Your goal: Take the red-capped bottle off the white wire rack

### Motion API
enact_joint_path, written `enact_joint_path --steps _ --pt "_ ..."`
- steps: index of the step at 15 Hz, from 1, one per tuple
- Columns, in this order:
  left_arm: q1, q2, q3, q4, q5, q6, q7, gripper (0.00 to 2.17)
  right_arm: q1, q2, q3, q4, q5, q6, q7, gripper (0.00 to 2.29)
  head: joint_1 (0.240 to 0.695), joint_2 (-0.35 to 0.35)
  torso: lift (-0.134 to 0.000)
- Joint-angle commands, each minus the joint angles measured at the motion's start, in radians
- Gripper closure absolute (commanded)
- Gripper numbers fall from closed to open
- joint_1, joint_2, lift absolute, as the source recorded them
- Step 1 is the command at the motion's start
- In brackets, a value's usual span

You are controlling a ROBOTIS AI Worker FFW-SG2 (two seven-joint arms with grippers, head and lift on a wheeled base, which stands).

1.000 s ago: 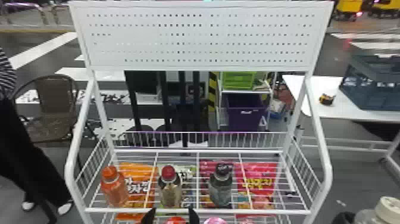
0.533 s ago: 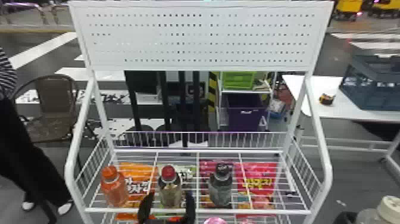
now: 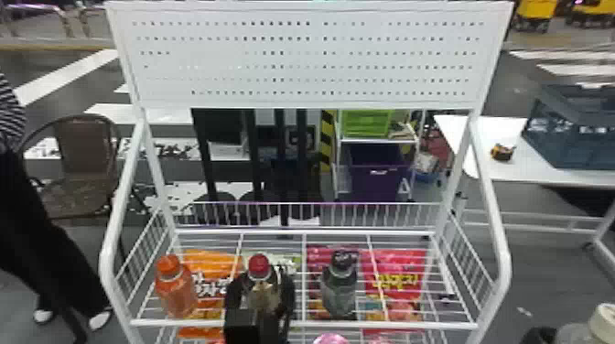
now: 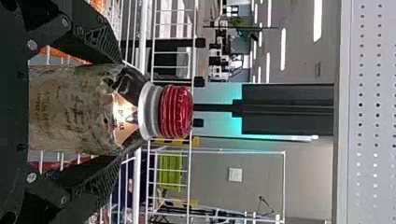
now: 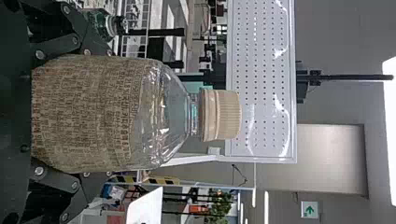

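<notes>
The red-capped bottle (image 4: 84, 107) stands on the white wire rack (image 3: 412, 325), between the spread, unclenched fingers of my left gripper (image 4: 120, 110). I judge it fairly light, slick and slightly yielding, best squeezed evenly around its body, below the shoulder. To its right, my right gripper (image 5: 111, 113) grasps a beige-capped bottle (image 5: 93, 121).

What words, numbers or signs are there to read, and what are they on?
None of the words or numbers is clear enough to quote:
Red-capped bottle: label letters, too blurred.
Beige-capped bottle: rows of tiny print, too small.
Orange bag: white letters, too blurred.
Red bag: yellow letters, too blurred.
Wall sign: a green and white arrow picture, no words I can make out.
</notes>
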Motion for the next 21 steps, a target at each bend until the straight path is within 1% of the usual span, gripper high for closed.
enact_joint_path --steps 1,2,4,5,7,9,10,11,12,14,15,17,19,21 --pt "0.007 0.002 0.000 -0.018 0.001 0.015 0.006 1.48 0.003 0.001 -0.001 -0.006 -0.001 0.004 0.000 0.84 0.499 0.000 0.000" --pt "0.015 0.005 0.001 -0.035 0.000 0.018 0.009 1.86 0.003 0.001 0.000 -0.006 -0.001 0.004 0.000 0.84 0.499 0.000 0.000" --pt "0.045 0.024 0.000 -0.115 0.000 0.042 0.009 1.89 0.003 0.001 0.002 -0.008 -0.001 0.004 0.002 0.84 0.499 0.000 0.000" --pt "0.072 0.035 0.000 -0.176 -0.003 0.076 0.011 1.89 0.003 0.001 0.003 -0.010 -0.001 0.004 0.002 0.84 0.499 0.000 0.000" --pt "0.138 0.064 0.003 -0.331 -0.014 0.134 0.020 1.89 0.004 0.001 0.003 -0.010 -0.003 -0.003 0.002 0.84 0.499 0.000 0.000" --pt "0.237 0.102 0.015 -0.527 -0.036 0.227 0.025 1.89 0.009 0.001 0.003 0.000 -0.009 -0.027 0.002 0.84 0.499 0.000 0.000" --pt "0.297 0.121 0.040 -0.638 -0.055 0.300 0.025 1.89 0.010 0.001 0.003 0.004 -0.011 -0.033 0.003 0.84 0.499 0.000 0.000" --pt "0.361 0.140 0.072 -0.737 -0.065 0.340 0.025 1.89 0.010 0.001 0.003 0.012 -0.014 -0.049 0.003 0.84 0.499 0.000 0.000" --pt "0.420 0.153 0.093 -0.810 -0.068 0.349 0.020 1.89 0.012 0.001 0.003 0.017 -0.018 -0.055 0.003 0.84 0.499 0.000 0.000" --pt "0.533 0.174 0.159 -0.960 -0.103 0.411 -0.003 1.89 0.010 0.001 0.008 0.018 -0.018 -0.055 0.003 0.84 0.499 0.000 0.000" --pt "0.587 0.182 0.202 -1.024 -0.123 0.447 -0.023 1.89 0.010 0.001 0.013 0.018 -0.018 -0.058 0.003 0.84 0.499 0.000 0.000" --pt "0.658 0.182 0.293 -1.115 -0.120 0.472 -0.064 1.89 0.010 0.001 0.017 0.021 -0.017 -0.067 0.003 0.84 0.499 0.000 0.000" --pt "0.697 0.177 0.366 -1.158 -0.102 0.469 -0.067 1.89 0.016 0.001 0.020 0.032 -0.017 -0.098 0.003 0.84 0.499 0.000 0.000" --pt "0.714 0.163 0.409 -1.170 -0.097 0.460 -0.069 1.89 0.022 0.001 0.020 0.033 -0.018 -0.113 0.002 0.84 0.499 0.000 0.000"
